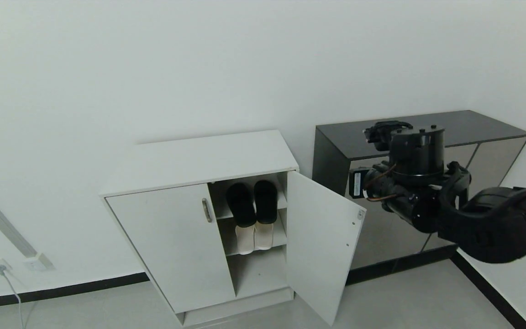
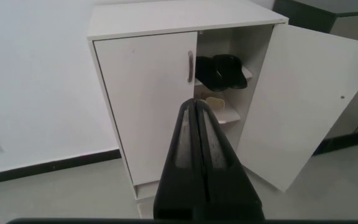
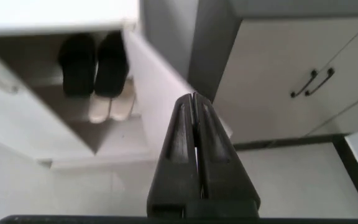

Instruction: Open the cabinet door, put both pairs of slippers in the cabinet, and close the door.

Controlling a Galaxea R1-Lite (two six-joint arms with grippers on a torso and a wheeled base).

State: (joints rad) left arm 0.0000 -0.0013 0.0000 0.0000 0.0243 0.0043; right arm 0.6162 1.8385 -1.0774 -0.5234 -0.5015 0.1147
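Right hand (image 3: 194,99), pinched shut on nothing like the left hand (image 2: 196,106), is nearer the open cabinet door (image 1: 322,237), whose upright free edge stands just ahead and left of it, both pairs of slippers (image 1: 244,205) already shelved beyond, so I'd guess a leftward push shuts it.

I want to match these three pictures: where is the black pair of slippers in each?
Head view: black slippers on the cabinet's top shelf, in the open half, near the picture's middle.
Left wrist view: black slippers on that shelf, just past the door handle.
Right wrist view: black slippers on that shelf, beside the open door.
Shared landmark: the white slippers directly beneath them.
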